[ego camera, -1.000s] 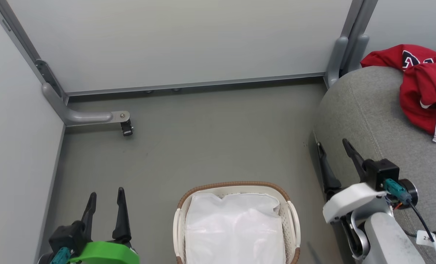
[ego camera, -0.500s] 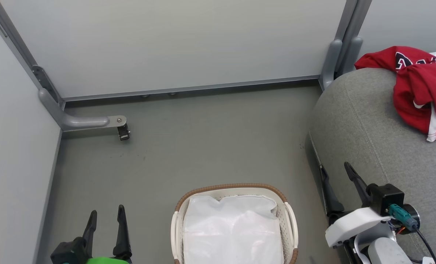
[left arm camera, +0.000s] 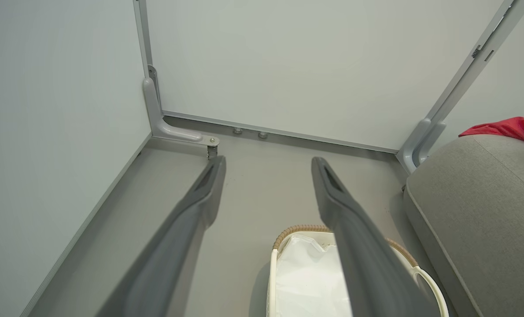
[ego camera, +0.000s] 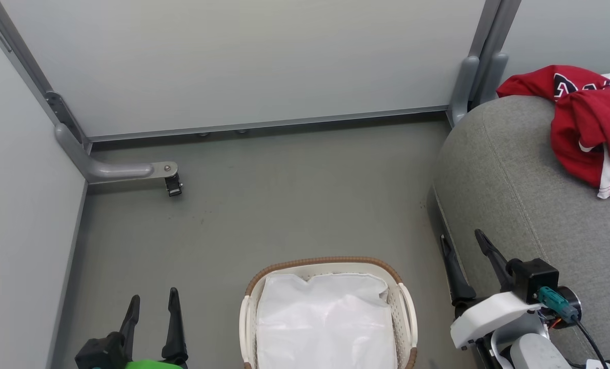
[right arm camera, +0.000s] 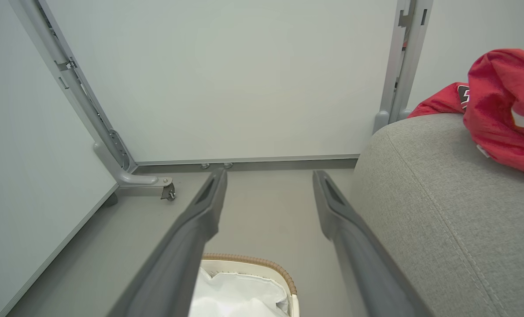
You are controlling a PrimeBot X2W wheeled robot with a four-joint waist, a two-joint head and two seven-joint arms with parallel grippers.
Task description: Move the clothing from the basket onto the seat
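Observation:
The red clothing (ego camera: 587,125) with white trim and a black-and-white emblem lies on top of the grey seat (ego camera: 520,195) at the right; it also appears in the right wrist view (right arm camera: 500,114) and the left wrist view (left arm camera: 508,130). The white basket (ego camera: 248,312) with a brown rim stands on the floor at bottom centre, holding just its white liner (ego camera: 325,323). My left gripper (ego camera: 154,302) is open and empty at the lower left of the basket. My right gripper (ego camera: 461,241) is open and empty beside the seat's front edge, to the right of the basket.
Grey partition walls (ego camera: 243,56) close off the back and left. A metal foot with a small castor (ego camera: 174,184) juts onto the grey floor (ego camera: 284,205) at the left. A grey post (ego camera: 471,77) stands by the seat's far corner.
Both grippers have dropped lower in the head view, the right one pulling back along the seat's edge. The camera shifted slightly between the earliest frame and now. Clothing and basket have stayed put.

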